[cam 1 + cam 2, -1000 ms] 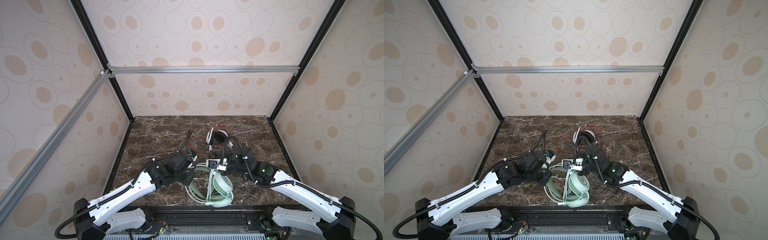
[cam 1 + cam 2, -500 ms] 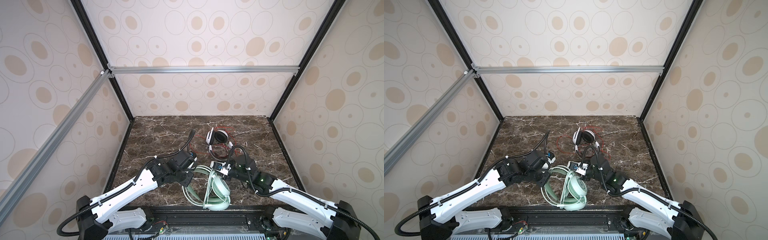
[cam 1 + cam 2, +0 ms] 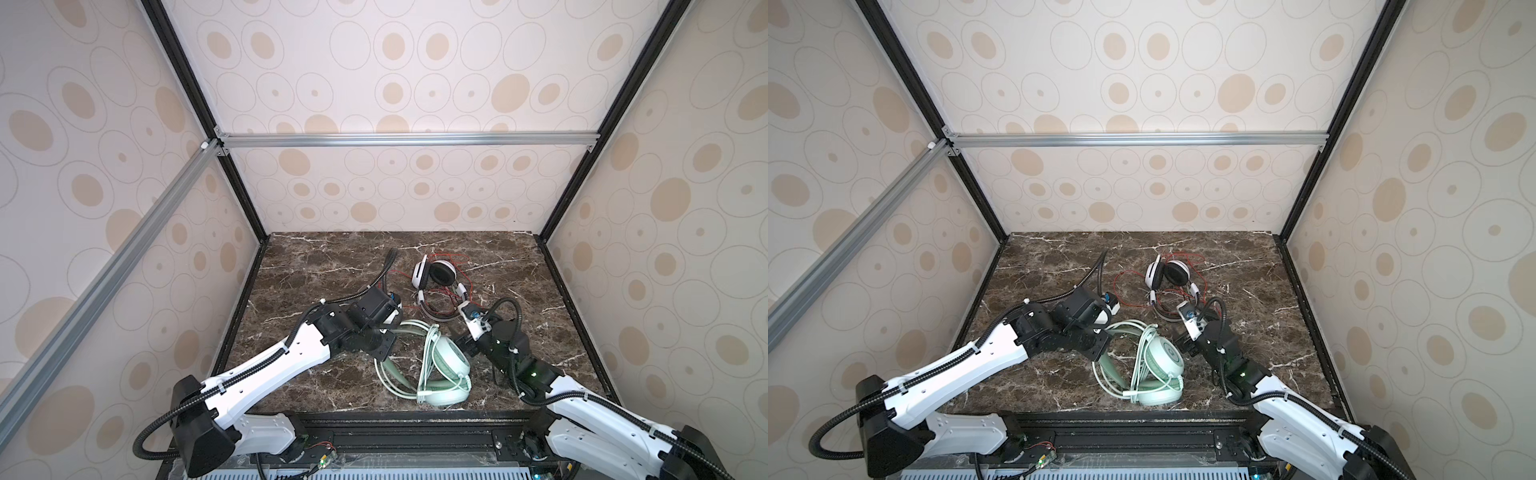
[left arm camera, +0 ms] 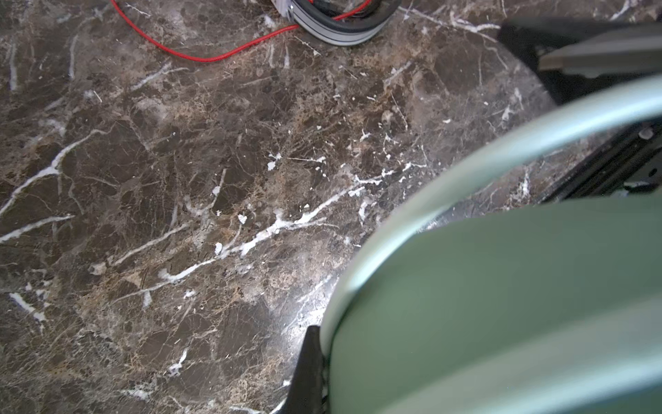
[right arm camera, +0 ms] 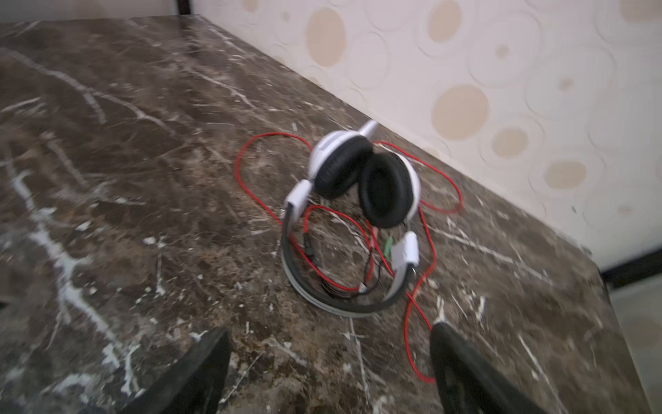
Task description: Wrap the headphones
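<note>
Top views: the right gripper point(image 3: 465, 338) has let go of the pale green cable point(image 3: 430, 353) and drawn back. A second ago it held that cable above the ear cups. It now stands just beside the mint headphones point(image 3: 444, 365), on their right, and touches nothing visible. The cable lies in several turns across the ear cups, with no gripper on it. The left gripper point(image 3: 388, 332) stays clamped on the far end of the mint headband. The mint pair is held up over the front middle of the table point(image 3: 316, 266). The white-and-black headphones point(image 3: 436, 276) lie behind it.

Left wrist view: the mint headband point(image 4: 501, 286) fills the near field and rests against one dark finger point(image 4: 308, 358). The fingers are pressed shut on it. The red cable point(image 4: 215, 57) trails loose across the table beyond.

Right wrist view: the fingers point(image 5: 211, 351) stand spread wide and empty, aimed at the white-and-black pair. Its red cable sprawls around it, unwrapped.

Assessment: the mint wrap appears finished, and the white-and-black pair is probably next. The turns are unsecured and may slip when the left gripper releases.
</note>
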Available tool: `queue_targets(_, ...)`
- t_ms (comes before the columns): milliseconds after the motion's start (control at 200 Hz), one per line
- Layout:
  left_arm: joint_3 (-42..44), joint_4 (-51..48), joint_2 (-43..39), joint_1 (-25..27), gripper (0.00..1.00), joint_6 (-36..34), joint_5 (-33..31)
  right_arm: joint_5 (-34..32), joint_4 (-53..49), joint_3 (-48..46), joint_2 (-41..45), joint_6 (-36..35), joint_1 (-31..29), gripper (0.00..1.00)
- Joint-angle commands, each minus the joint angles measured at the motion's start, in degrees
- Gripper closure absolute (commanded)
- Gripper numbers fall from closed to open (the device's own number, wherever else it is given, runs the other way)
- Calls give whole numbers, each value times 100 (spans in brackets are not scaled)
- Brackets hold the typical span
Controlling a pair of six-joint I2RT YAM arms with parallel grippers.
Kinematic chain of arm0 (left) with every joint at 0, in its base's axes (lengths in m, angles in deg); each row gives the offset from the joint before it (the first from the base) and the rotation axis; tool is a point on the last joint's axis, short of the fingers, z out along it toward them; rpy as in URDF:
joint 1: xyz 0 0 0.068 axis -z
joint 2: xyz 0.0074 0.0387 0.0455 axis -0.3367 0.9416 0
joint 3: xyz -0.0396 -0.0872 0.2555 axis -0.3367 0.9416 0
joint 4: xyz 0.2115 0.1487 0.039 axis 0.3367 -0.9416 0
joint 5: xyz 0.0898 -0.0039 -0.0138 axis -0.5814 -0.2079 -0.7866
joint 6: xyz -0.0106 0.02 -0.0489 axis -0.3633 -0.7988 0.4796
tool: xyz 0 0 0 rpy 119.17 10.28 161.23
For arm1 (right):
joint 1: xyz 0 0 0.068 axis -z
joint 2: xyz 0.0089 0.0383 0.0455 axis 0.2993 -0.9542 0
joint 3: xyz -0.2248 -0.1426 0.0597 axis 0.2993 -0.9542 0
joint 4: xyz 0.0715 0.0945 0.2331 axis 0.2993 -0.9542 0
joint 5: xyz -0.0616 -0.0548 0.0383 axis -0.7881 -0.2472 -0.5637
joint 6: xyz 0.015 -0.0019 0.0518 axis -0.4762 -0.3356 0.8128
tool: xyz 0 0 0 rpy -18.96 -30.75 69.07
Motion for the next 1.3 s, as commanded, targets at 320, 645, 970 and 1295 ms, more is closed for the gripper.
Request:
queue_targets(320,-983,1344,1327,-2256,100,675,539,-249,181,-338,-15,1650,252,6)
queue_targets(645,-1731,2056,2809,-3686,100,1581,843,-97,44,-163,-344,1787,247,6)
queue_targets(970,-2720,1763,4246,-4338,100,1843,363,-153,-111,-146,-143,1836,251,0)
queue_targets(1295,-2922,1833,4672,-4660,100,1933,391,-91,-159,-89,-239,1818,246,0)
